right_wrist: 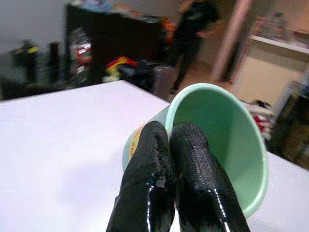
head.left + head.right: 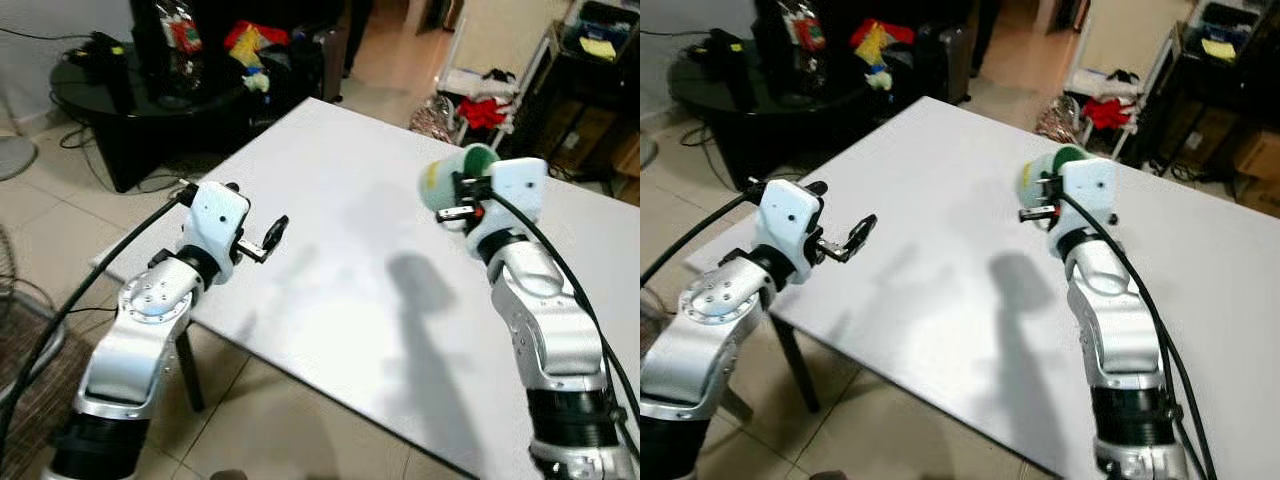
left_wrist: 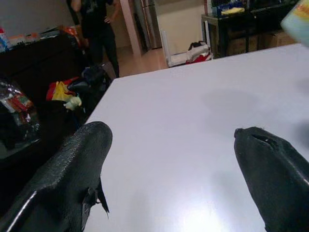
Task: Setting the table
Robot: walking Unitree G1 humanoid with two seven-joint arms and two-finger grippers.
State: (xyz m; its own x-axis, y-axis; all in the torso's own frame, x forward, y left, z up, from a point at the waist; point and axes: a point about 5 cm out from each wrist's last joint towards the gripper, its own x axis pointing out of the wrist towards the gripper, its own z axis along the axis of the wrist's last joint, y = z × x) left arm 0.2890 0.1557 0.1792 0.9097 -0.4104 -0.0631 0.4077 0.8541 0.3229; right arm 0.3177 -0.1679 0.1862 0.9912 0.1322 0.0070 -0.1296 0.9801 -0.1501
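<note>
Cup (image 1: 227, 140), green, is pinched at its rim by the right gripper (image 1: 169, 145) above the table (image 2: 350, 300); nothing set yet. Left gripper (image 3: 169, 159) hovers spread.

Table (image 2: 330, 290): plain white top, no pattern, dark legs. Cup (image 1: 227, 140): pale mint green inside and out, with a yellow patch on its outer wall. Right gripper (image 1: 175, 145): black, textured fingers pinching the cup's rim. Left gripper (image 2: 272, 236): black fingers on a white-and-silver arm. Floor (image 2: 280, 430): beige tiles. Round side table (image 2: 90, 95) beyond the table's far left corner: glossy black.
</note>
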